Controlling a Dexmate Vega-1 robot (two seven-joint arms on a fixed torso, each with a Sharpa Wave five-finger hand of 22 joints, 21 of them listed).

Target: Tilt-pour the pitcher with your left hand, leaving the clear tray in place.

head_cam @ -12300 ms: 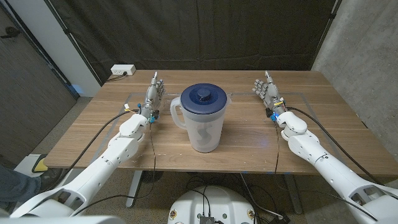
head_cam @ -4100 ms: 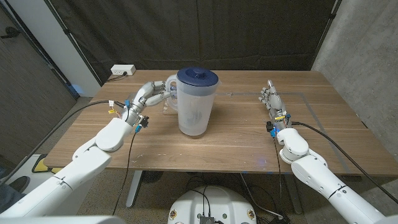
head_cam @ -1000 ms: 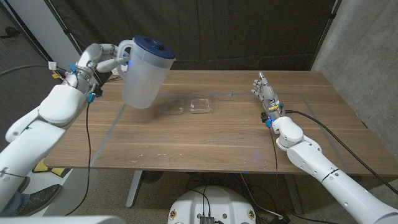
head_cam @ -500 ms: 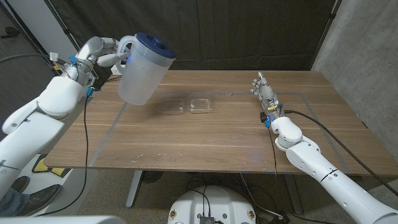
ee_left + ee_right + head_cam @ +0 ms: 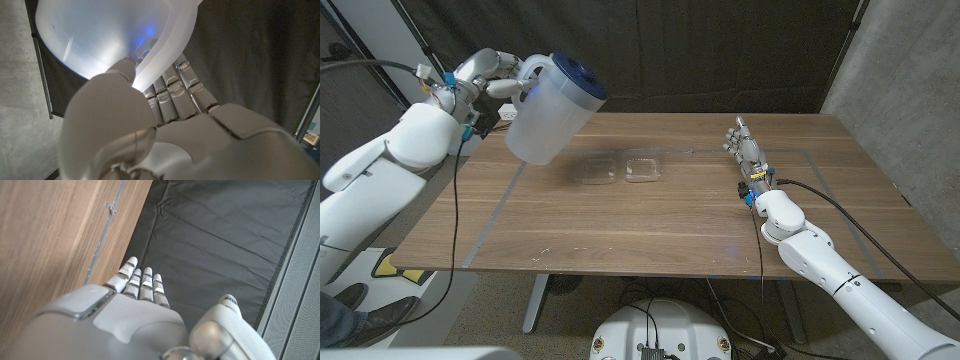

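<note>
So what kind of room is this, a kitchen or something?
Probably not a kitchen; it looks like a robot test lab. A black curtain hangs behind a bare wooden table, a power strip sits at its far corner, and cables run along the robot's arms.

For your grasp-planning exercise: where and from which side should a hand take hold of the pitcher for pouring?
By its handle, approached from the robot's left, opposite the spout. The loop lets fingers wrap through, as the left hand grips it now, holding the pitcher tilted above the table.

No lettering, label, brand or number can be read on anything in front of me or on my arms.
</note>
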